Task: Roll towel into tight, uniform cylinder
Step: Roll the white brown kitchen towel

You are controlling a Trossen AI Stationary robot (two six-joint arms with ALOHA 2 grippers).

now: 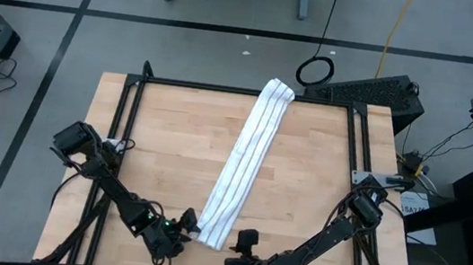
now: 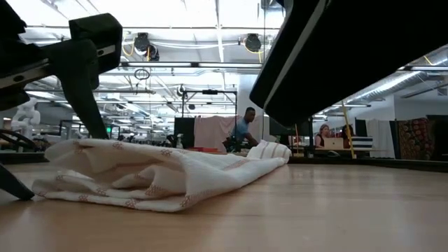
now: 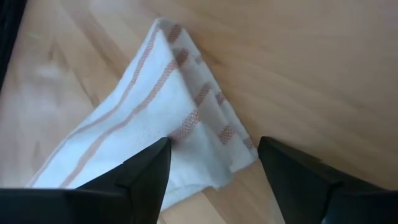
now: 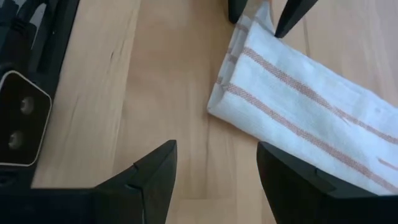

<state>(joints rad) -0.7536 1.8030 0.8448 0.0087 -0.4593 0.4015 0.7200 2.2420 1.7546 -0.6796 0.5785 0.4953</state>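
The white towel (image 1: 246, 161) with thin reddish-brown stripes lies flat on the wooden table (image 1: 163, 142), folded into a long narrow strip. It runs from the far edge toward the near edge but stops short of it. My left gripper (image 1: 190, 227) is open at the strip's near end; that end's left corner (image 3: 211, 143) lies between the fingers. In the low view the near end (image 2: 140, 178) lies in loose, bunched layers. My right gripper (image 1: 246, 242) is open over bare wood just right of the near end (image 4: 249, 99) and holds nothing. My left gripper comes slanting down from the near left at the towel's near corner (image 3: 186, 134). One finger (image 3: 149, 171) stands at the folded cloth, the other (image 3: 292, 177) over bare wood beside it. I cannot tell whether either finger touches the cloth.
Black frame rails (image 1: 119, 127) run along the table's left and right sides. A black cable ring (image 1: 316, 70) and a dark box (image 1: 377, 94) lie past the far right corner. People sit in the room behind (image 2: 245, 129). Bare wood lies on both sides of the strip.
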